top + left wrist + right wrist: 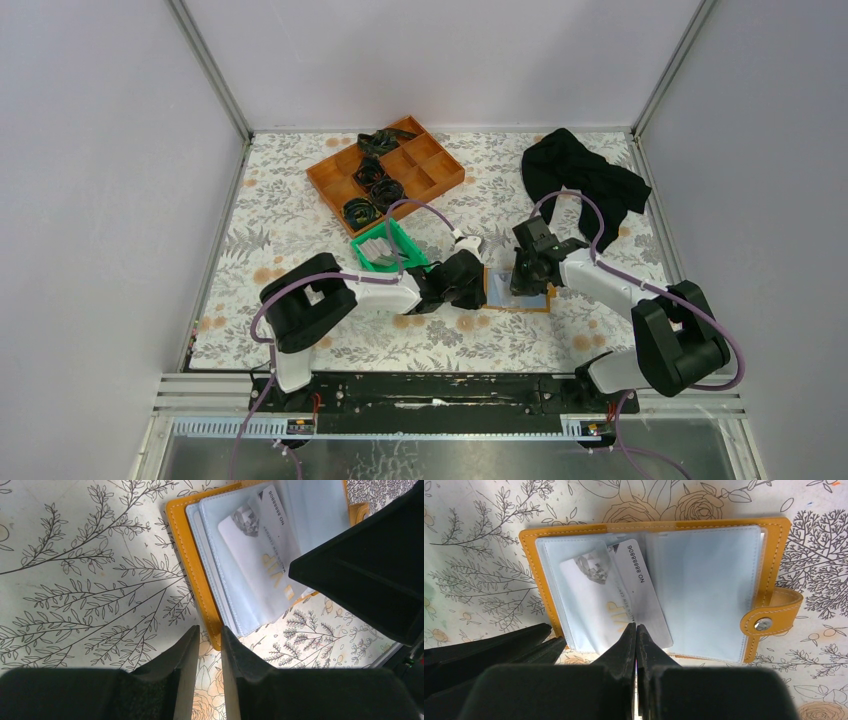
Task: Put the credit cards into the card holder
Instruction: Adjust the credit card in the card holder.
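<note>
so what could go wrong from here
1. The card lies skewed, seemingly only partly in a sleeve. A push from the shut right gripper at its edge may jam it or crumple the sleeve.
2. The wallet lies loose. The left gripper stands beside its edge, holding nothing, so the push may slide the wallet instead.

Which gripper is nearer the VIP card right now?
Right. The right gripper, jaws shut, sits at the edge of the VIP card; the left gripper hovers at the orange border of the card holder, off the card.
</note>
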